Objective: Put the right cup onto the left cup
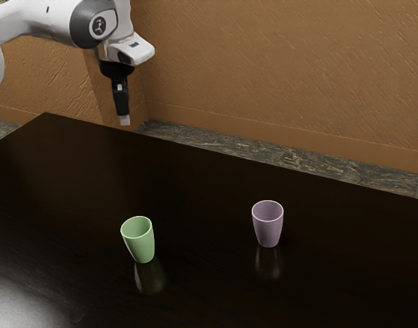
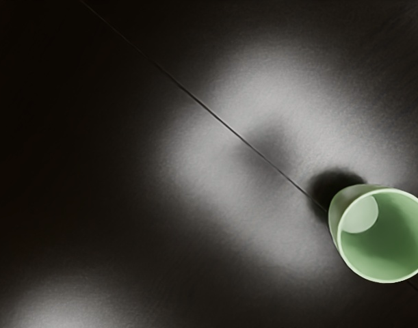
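On the dark desk (image 1: 195,178), mauve tapered cup (image 1: 268,231) stands upright, well apart from green tapered cup (image 1: 141,246), both probably light, stiff, slick; I'd pinch the mauve one gently near its rim, end effector (image 1: 124,120) raised clear, open or closed I can't tell.

Dark glossy table (image 1: 195,171) before a rough orange-brown wall (image 1: 277,68) and mottled grey-brown stone floor (image 1: 297,160).
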You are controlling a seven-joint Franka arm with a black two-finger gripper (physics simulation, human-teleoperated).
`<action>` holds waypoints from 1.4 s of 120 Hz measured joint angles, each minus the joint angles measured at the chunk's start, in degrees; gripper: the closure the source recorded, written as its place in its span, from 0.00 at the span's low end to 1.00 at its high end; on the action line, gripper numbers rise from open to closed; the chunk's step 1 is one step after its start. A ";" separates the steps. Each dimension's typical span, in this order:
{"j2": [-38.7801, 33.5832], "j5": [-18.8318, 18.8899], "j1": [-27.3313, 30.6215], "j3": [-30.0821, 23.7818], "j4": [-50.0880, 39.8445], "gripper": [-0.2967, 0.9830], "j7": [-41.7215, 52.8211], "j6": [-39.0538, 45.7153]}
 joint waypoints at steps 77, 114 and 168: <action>29.88 3.52 -11.77 -12.07 26.71 0.23 2.11 4.50; 36.42 -0.42 -9.09 -15.54 26.84 0.23 0.51 6.15; 39.27 -0.65 -8.81 -15.60 26.33 0.66 -1.80 8.90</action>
